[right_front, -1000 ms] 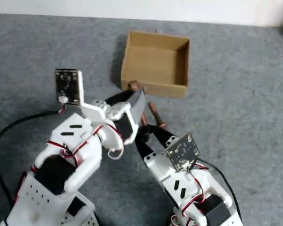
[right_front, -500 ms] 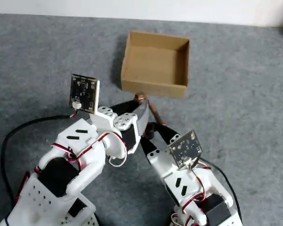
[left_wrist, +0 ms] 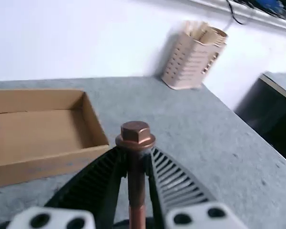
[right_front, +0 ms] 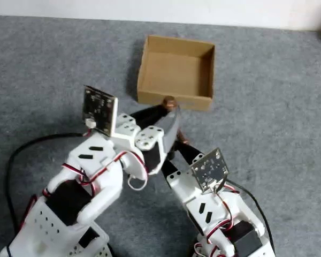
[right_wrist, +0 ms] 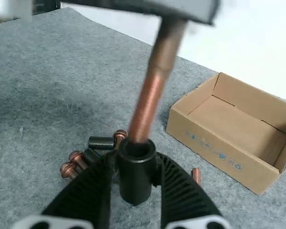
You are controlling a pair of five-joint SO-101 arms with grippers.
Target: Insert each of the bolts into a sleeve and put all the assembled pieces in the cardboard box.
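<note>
My left gripper (left_wrist: 136, 160) is shut on a copper bolt (left_wrist: 136, 136), held upright with its hex head above the fingertips. In the high view that bolt (right_front: 168, 101) sits just in front of the cardboard box (right_front: 195, 100), with the left gripper (right_front: 167, 115) under its head. My right gripper (right_wrist: 136, 183) is shut on a black sleeve (right_wrist: 136, 169), open end up. The bolt's shank (right_wrist: 155, 90) slants down from above and its tip meets the sleeve's mouth. The open box (right_wrist: 214, 150) is empty inside.
Loose copper bolts (right_wrist: 70, 164) and two more black sleeves (right_wrist: 101, 142) lie on the grey carpet behind the held sleeve; another bolt (right_wrist: 196, 175) lies near the box. A beige slotted holder (left_wrist: 193, 57) stands at the table's far side.
The left arm has swung right and toward the box, carrying the bolt over the right gripper's sleeve. The right arm has hardly moved.
</note>
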